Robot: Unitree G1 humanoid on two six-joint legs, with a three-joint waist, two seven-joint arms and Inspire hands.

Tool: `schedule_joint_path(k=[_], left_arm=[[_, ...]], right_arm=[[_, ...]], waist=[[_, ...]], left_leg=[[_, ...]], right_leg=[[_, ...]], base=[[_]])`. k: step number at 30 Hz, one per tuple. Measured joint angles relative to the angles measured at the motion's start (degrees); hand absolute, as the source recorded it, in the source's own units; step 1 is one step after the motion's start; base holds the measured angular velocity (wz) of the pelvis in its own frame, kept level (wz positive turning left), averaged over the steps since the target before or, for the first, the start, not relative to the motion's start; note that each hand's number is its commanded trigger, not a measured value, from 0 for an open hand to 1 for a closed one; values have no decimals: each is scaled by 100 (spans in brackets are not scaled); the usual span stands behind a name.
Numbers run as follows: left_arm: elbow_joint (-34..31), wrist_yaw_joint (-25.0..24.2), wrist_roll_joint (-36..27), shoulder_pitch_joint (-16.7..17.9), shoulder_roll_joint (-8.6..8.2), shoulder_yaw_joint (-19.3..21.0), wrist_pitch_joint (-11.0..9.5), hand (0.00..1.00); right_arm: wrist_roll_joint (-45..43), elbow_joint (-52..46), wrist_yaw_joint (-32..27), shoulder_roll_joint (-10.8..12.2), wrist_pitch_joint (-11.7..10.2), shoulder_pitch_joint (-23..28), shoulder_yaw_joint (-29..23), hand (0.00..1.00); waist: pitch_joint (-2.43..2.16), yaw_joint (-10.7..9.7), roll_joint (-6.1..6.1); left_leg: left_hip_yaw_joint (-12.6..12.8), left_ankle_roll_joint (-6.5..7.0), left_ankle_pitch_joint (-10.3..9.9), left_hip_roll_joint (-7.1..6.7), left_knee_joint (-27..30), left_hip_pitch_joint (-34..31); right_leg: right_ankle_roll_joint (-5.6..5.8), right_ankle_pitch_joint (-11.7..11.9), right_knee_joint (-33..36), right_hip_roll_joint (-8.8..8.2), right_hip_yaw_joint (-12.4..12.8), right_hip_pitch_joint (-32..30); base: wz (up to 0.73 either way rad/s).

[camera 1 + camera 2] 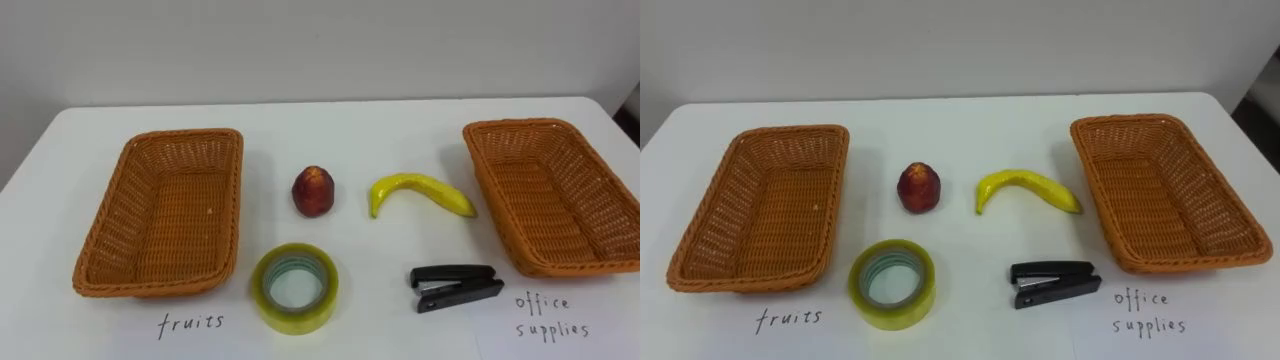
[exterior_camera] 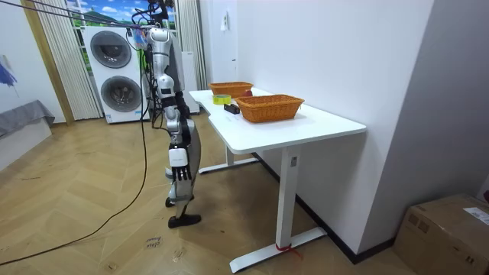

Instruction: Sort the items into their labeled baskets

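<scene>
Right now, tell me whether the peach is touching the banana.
Apart. The left eye view shows bare white table between the peach and the banana.

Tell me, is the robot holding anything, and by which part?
Nothing: the peach, banana, tape roll and stapler all lie on the table, and its right hand hangs empty.

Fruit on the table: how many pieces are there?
2. A red fruit lies just right of the left basket; a yellow banana lies left of the right basket. Both baskets are empty, so nothing seems hidden.
</scene>
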Motion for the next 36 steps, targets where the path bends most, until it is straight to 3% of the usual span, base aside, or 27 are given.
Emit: schedule_joint_path(k=[21, 26, 30, 33, 36], left_arm=[[30, 143, -11, 44, 7, -2, 0, 0], [34, 98, -131, 37, 6, -3, 4, 0], [33, 98, -152, 32, 14, 41, 3, 0], [22, 99, -190, 56, 88, 103, -6, 0], [-137, 105, -186, 141, 111, 441, -49, 0]], right_arm=[[10, 20, -30, 3, 0, 3, -5, 0], [542, 38, -157, 30, 45, 64, -16, 0], [1304, 30, -295, 69, 53, 210, -384, 0], [2116, 32, -415, 64, -58, 235, -933, 0], [2487, -169, -559, 61, -161, 220, -1615, 0]], waist=[[0, -19, 9], [0, -24, -6], [-4, -44, -35], [-4, -95, -83], [-6, -211, -144]], left_leg=[[10, 0, 0, 1, 1, 1], [10, 0, 0, 1, -10, -5], [25, 8, 5, 0, -47, -4], [38, 13, 9, -1, -56, 3], [43, 13, 9, -4, -58, 8]], right_leg=[[3, -3, 0, 2, 8, 0], [5, -10, 20, 6, 38, 10], [6, -12, 21, 3, 37, -22], [8, -10, 19, 4, 58, -55], [8, -10, 16, 12, 87, -52]], base=[[0], [0], [-1], [-2], [-1]])
